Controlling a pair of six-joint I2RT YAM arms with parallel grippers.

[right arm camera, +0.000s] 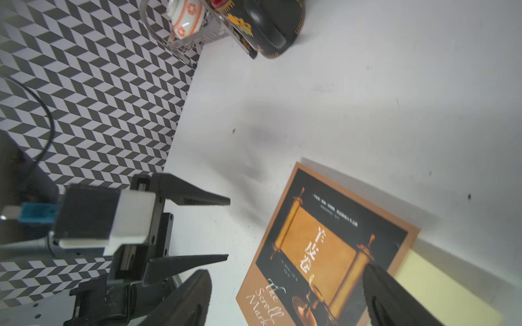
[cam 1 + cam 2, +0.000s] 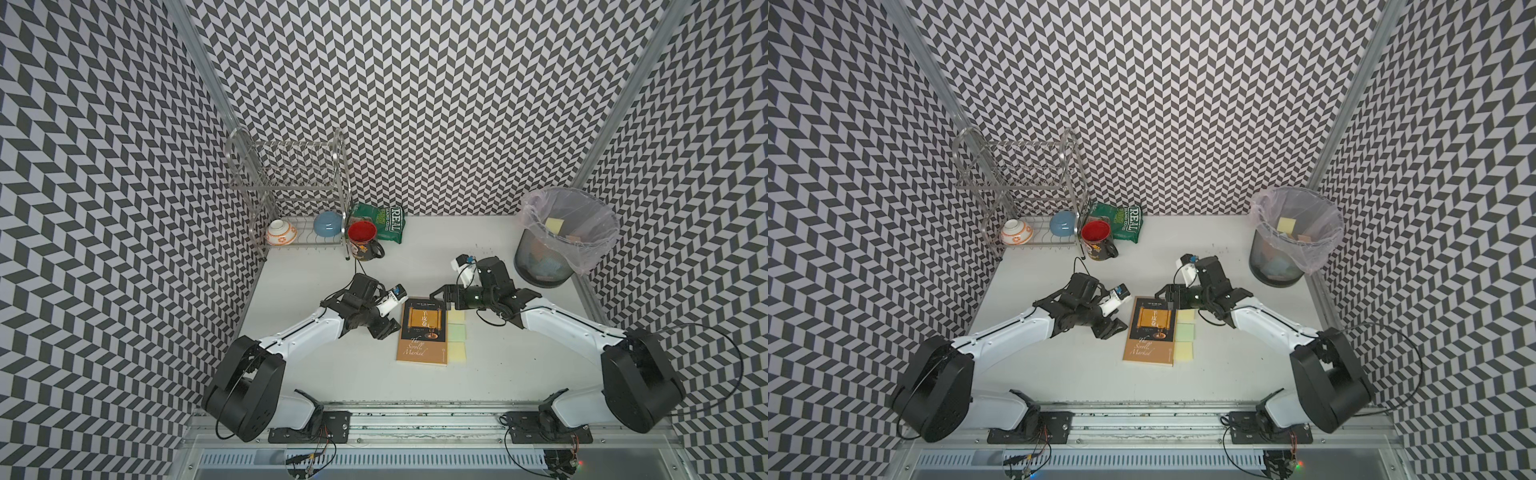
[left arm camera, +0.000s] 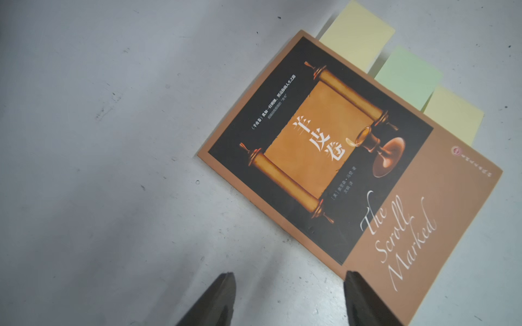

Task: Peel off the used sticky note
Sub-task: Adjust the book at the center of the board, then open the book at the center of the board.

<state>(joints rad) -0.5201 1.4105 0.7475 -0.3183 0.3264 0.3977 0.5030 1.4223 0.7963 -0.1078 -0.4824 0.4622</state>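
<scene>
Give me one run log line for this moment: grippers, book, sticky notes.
left gripper: open, empty, beside book | right gripper: open, empty, over book's far end | sticky notes: three protruding from book's edge

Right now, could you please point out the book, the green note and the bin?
book (image 2: 423,332), in a top view, middle of the cover
green note (image 2: 457,333), in a top view, middle of its exposed part
bin (image 2: 540,266), in a top view, dark mesh wall

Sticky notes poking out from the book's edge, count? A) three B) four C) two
A: three show along the book edge in a top view: far yellow note, green note, near yellow note.
</scene>
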